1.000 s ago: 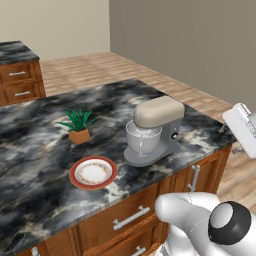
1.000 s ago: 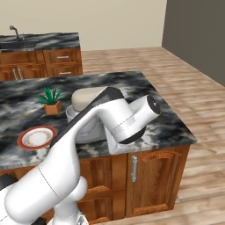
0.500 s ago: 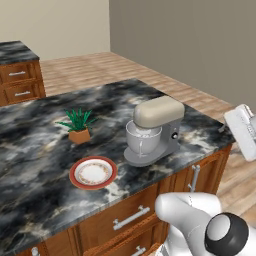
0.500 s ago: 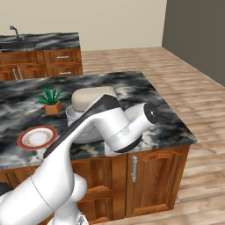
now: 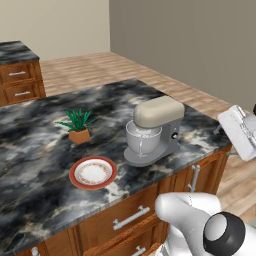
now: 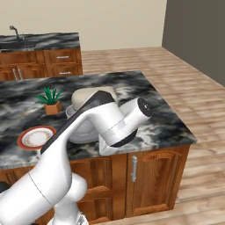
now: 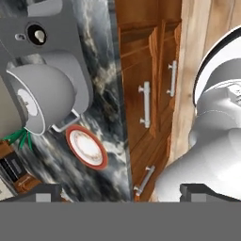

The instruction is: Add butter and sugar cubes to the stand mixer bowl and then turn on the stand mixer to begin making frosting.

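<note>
The grey stand mixer [image 5: 159, 129] with its beige head stands on the dark marble island, and the silvery stand mixer bowl [image 5: 142, 138] sits under the head. In the hand view the stand mixer bowl [image 7: 44, 93] shows from the side, with the mixer's knob [image 7: 36, 34] above it. My gripper [image 7: 124, 193] is open and holds nothing. It hangs by the island's front edge, level with the cabinet fronts, and its white hand [image 5: 240, 132] shows right of the counter. The butter and the sugar cubes are too small to make out.
A round red-rimmed plate [image 5: 93, 172] lies left of the mixer near the counter's front edge. A small potted plant [image 5: 77, 125] stands behind the plate. Wooden cabinet doors with metal handles [image 7: 146, 103] run under the counter. My own arm [image 6: 110, 121] hides part of the mixer in the right base view.
The arm has swung a little and the hand has sunk slightly by the island's front edge. The jaws stayed open. Nothing on the counter moved.
</note>
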